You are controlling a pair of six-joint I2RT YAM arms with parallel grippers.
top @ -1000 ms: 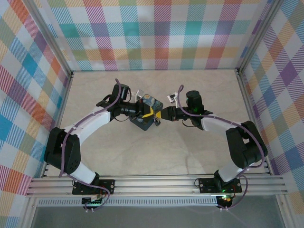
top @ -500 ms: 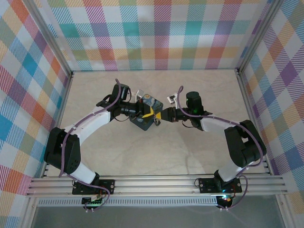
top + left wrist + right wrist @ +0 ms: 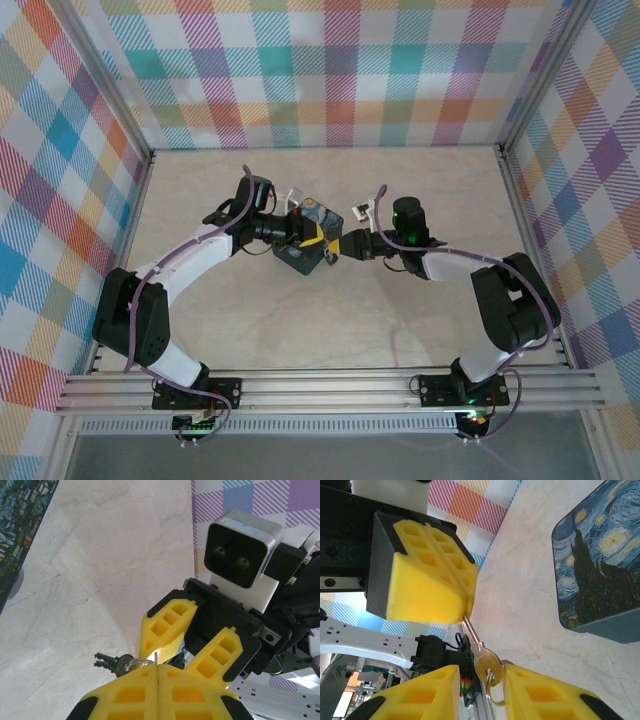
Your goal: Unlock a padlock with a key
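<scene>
The box (image 3: 298,260) with its night-sky print lies on the table under the two meeting grippers; its top shows in the right wrist view (image 3: 600,575). My left gripper (image 3: 318,240) (image 3: 158,666) is shut on the blade tip of the brass key (image 3: 486,664). The key's ring and two spare dark keys (image 3: 109,663) hang beside those fingers. My right gripper (image 3: 338,246) (image 3: 481,670) faces the left one, open, its yellow fingers on either side of the key's head. The head sits close against one finger (image 3: 540,695), with a gap to the other.
Pale marble-look tabletop (image 3: 330,320) spreads around the box. Plaid walls (image 3: 330,70) close off the back and both sides. An aluminium rail frame (image 3: 330,385) runs along the near edge by the arm bases.
The right gripper's jaws have drawn slightly closer together around the key head and its wrist has shifted a little. The left arm and the box have stayed put.
</scene>
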